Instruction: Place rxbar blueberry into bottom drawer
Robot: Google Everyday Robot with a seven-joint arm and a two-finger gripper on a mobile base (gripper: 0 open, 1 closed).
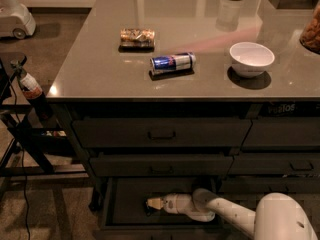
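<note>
Reaching into the bottom drawer

The arm (227, 215) is coming in from the lower right and extending low and roughly level into the open bottom drawer (125, 209). The end effector (154, 203) is sitting inside that drawer, left of centre, pointing left, close to the dark floor; can't tell if it's touching. The gripper is shut, but can't tell whether it's gripping anything.

The rxbar blueberry isn't resolving. A dark patch is showing right at the tip but blending into the drawer floor, so can't tell where the bar is.

The top drawer (161, 132) and middle drawer (161, 165) are sitting shut. On the bench (95, 79), 3 items are lying apart from each other: a blue-and-silver can (172, 62) on its side near centre, a brownish packet (137, 36) up-left of it, and a white bowl (251, 58) off to the right.
</note>
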